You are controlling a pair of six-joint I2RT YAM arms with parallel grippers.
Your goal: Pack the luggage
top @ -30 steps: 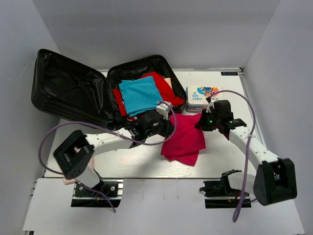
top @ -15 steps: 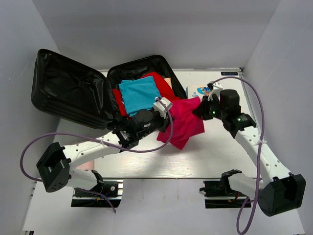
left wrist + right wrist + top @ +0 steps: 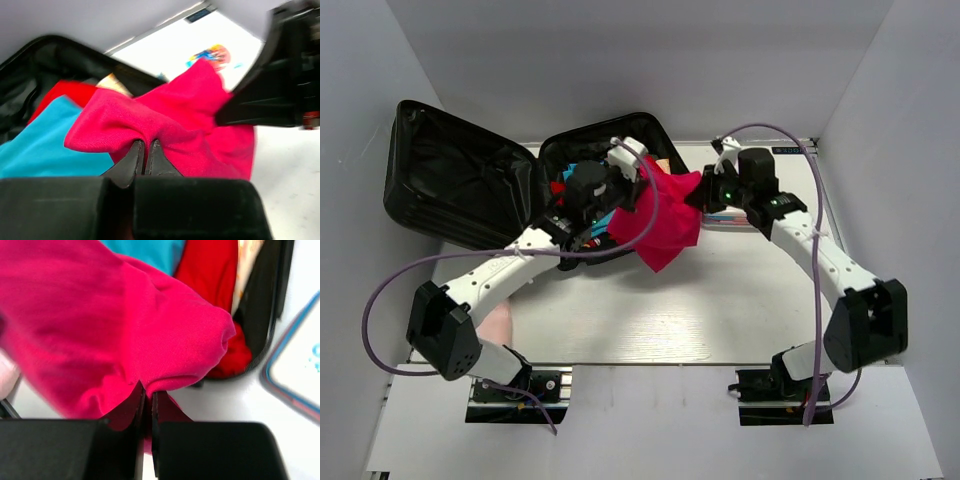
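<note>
A: Step in hand?
B: Loading. Magenta cloth (image 3: 665,215) slung between left gripper (image 3: 145,151) and right gripper (image 3: 148,392), each clamped on a fold, at the rim of the luggage (image 3: 455,190), open at table's (image 3: 720,310) far-left corner
A: Next?
B: Likely lower onto teal cloth (image 3: 35,145), then release

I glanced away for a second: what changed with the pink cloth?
The left pincer and right pincer, shut on the magenta cloth, carried it from the white table back-left over the open black hard-shell suitcase. The suitcase, teal cloth and red cloth inside stayed put.
</note>
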